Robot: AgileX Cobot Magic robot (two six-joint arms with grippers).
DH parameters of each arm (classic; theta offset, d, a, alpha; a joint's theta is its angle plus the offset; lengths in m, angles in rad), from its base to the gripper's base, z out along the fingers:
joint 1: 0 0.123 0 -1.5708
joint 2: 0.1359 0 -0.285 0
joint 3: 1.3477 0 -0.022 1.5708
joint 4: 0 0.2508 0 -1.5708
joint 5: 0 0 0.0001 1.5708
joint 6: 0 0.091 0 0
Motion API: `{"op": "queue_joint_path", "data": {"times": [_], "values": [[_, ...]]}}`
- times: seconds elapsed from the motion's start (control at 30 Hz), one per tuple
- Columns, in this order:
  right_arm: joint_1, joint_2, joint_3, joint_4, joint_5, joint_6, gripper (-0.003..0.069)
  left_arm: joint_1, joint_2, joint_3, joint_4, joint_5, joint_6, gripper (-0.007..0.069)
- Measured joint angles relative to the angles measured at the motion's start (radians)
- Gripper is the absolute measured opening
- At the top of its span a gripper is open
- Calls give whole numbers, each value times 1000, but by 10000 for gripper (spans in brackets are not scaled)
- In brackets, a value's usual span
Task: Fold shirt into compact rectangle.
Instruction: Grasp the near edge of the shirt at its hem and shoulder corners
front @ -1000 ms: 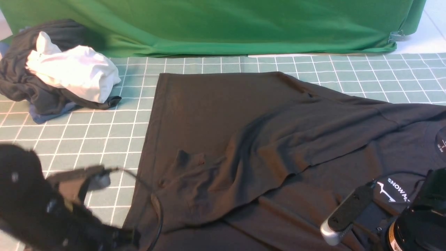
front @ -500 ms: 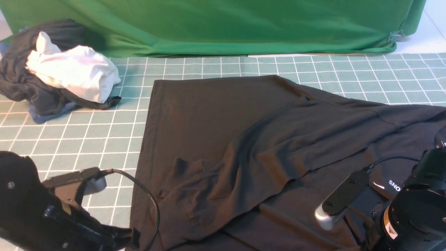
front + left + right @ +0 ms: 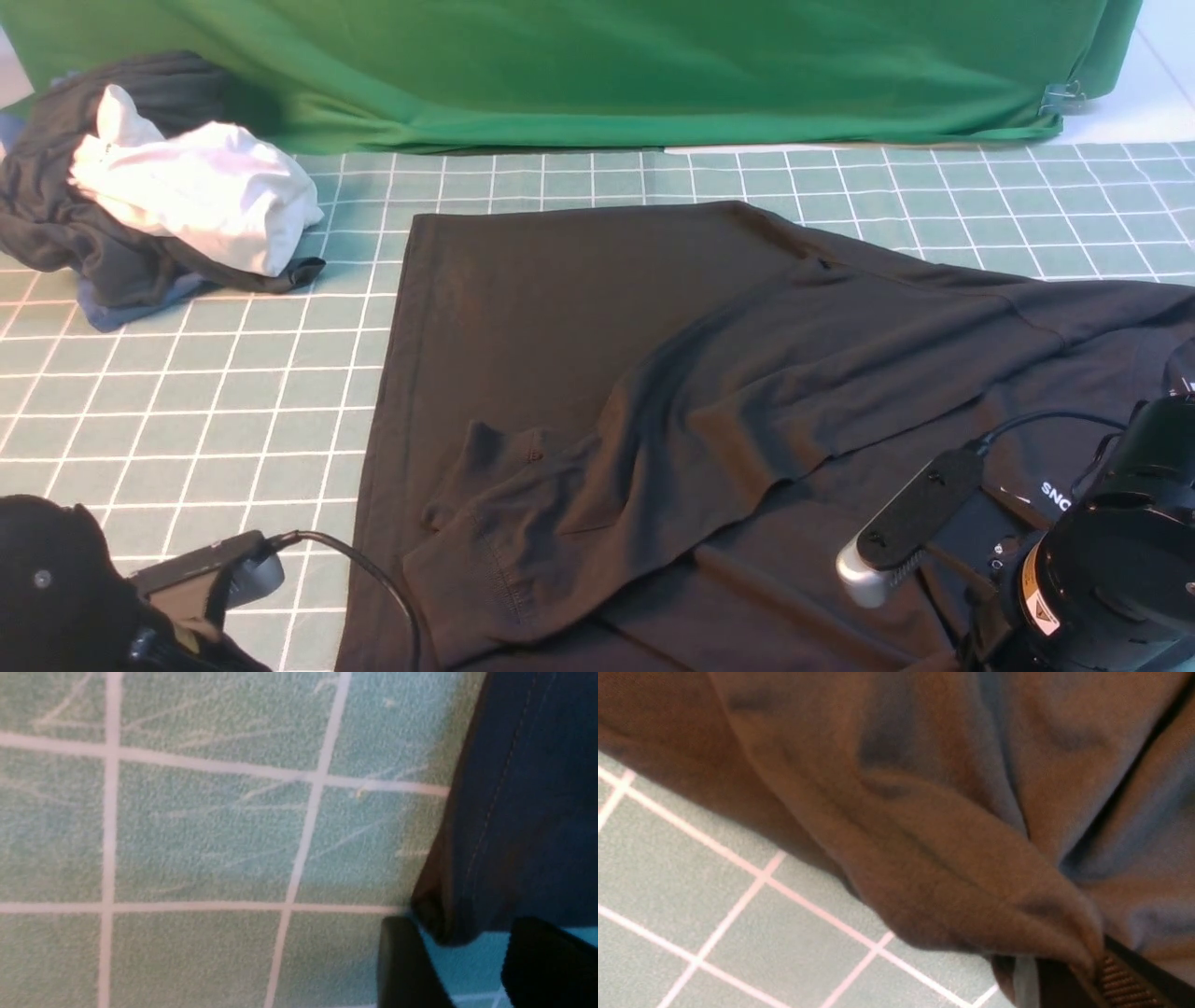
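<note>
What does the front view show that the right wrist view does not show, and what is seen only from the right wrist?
Only the front view shows the full spread of the shirt, its white logo letters, the heap of clothes and the green backdrop. Only the right wrist view shows the right tool's fingers, which appear closed on a bunched fold of the fabric, seen close. Both views show the black shirt lying on the grid mat.

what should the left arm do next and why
Probably ease the left hand slightly forward and close it: it stands open, and a hem corner of the shirt lies right at its fingertips, not yet gripped.
</note>
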Motion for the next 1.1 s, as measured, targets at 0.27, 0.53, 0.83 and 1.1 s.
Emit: {"op": "queue_joint_path", "data": {"times": [0.27, 0.53, 0.83, 1.1], "values": [[0, 0, 0, -1, -7, -3, 47, 0, 87, 2, -34, -49, 39, 377], [0, 0, -1, -1, -11, -3, 47, 0, 97, 0, -134, -66, 81, 337], [0, 0, -1, -1, -19, -3, 46, 0, 107, 0, -145, -103, 85, 302], [0, 0, -1, -1, -25, -3, 46, 0, 109, 1, -133, -155, 136, 27]]}}
